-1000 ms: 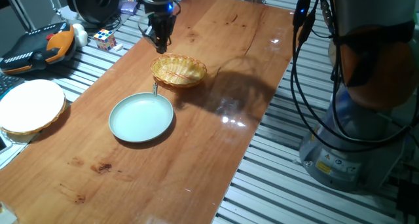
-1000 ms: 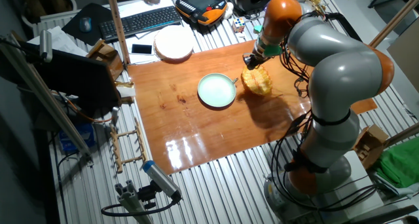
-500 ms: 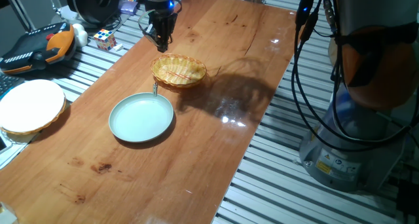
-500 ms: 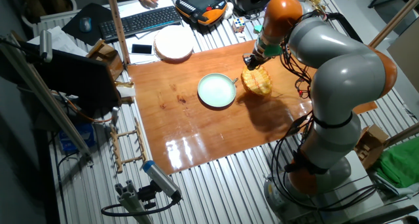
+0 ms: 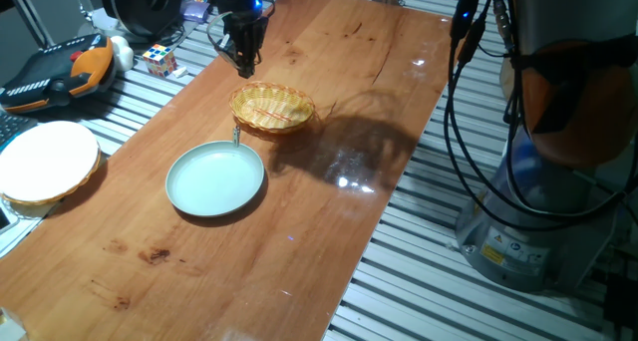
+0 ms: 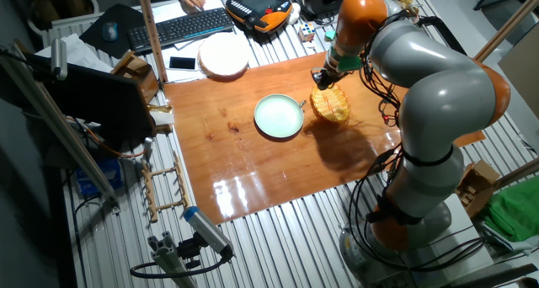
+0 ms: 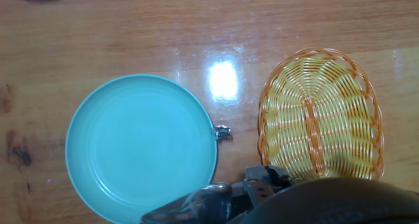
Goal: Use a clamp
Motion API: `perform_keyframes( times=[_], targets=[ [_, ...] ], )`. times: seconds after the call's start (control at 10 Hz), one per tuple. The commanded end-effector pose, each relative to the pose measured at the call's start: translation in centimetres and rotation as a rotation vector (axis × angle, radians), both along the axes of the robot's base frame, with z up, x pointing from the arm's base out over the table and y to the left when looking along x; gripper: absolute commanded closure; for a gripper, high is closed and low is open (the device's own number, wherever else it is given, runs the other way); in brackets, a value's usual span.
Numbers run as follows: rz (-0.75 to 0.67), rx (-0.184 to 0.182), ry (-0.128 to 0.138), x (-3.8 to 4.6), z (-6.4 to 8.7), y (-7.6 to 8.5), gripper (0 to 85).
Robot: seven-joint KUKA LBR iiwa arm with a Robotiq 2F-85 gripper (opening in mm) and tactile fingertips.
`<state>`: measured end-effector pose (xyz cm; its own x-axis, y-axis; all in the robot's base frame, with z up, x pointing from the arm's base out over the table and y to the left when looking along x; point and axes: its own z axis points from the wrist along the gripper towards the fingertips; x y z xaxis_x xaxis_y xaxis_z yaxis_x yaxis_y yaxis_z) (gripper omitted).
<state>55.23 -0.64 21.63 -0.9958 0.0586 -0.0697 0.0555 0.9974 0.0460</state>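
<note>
The plate [image 5: 215,179] is lying nearest on the wooden worktop [image 5: 199,266] in one fixed view, pale blue-green and round. The clamp [image 5: 236,136], a slim dark piece, is sitting at the plate's far rim, in the gap between plate and basket [image 5: 272,109]. In the hand view the clamp [image 7: 222,133] is showing as a small metallic bit touching the plate's [image 7: 141,147] edge, apart from the basket [image 7: 319,114]. The basket, oval and woven yellow-orange, is resting just beyond the plate.

Past the basket, the end effector [image 5: 243,64] is hanging above the worktop with its black fingers pointing down, apart from basket and clamp. Its fingers are looking close together, but whether they are fully closed I cannot tell; nothing is showing between them. In the other fixed view the end effector [image 6: 328,76] is hovering at the basket's [image 6: 331,106] far side, with the plate [image 6: 279,117] to the left of the basket.

Off the worktop on the left, a white round dish [image 5: 46,161] is sitting on the slatted bench. Farther back a cube [image 5: 159,58] with coloured squares is lying there too.
</note>
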Motion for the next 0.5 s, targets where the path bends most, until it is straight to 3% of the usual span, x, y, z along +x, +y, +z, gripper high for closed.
perform_keyframes(
  times=[0.0, 0.4],
  targets=[
    [0.003, -0.005, 0.0, 0.0, 0.04, 0.1, 84.3],
    [0.013, -0.037, -0.002, 0.04, 0.36, 0.25, 84.3]
  ],
)
